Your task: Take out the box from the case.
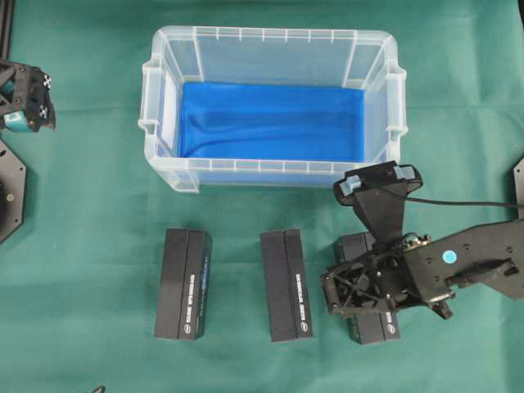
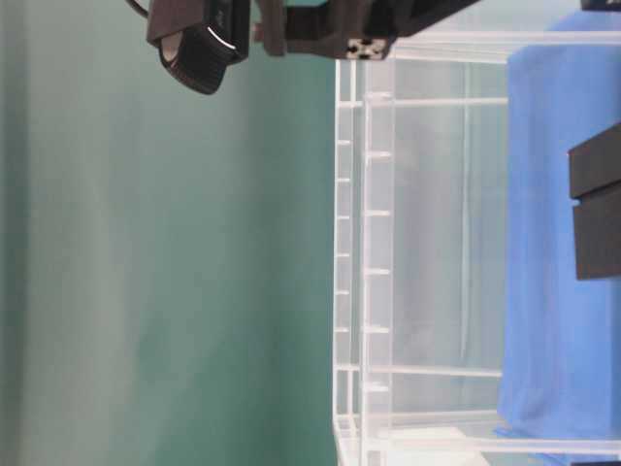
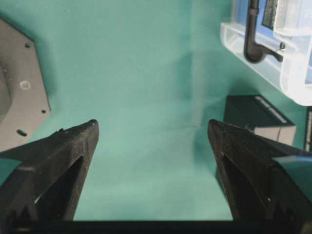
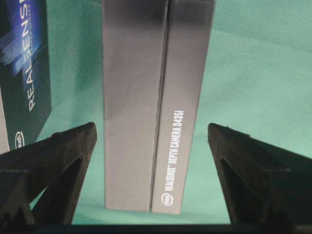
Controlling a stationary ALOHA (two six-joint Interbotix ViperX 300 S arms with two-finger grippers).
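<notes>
Your right gripper (image 1: 358, 304) hangs directly over the right-hand box (image 1: 378, 326), fingers apart on either side of it — not touching. The middle box (image 1: 286, 285) lies just to its left, the far box (image 1: 183, 284) beyond that. The case (image 1: 270, 51) sits behind all three.

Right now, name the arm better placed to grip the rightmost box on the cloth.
Right. The right gripper, open, straddles that box; the left gripper hangs open at the far left edge, well away from it.
</notes>
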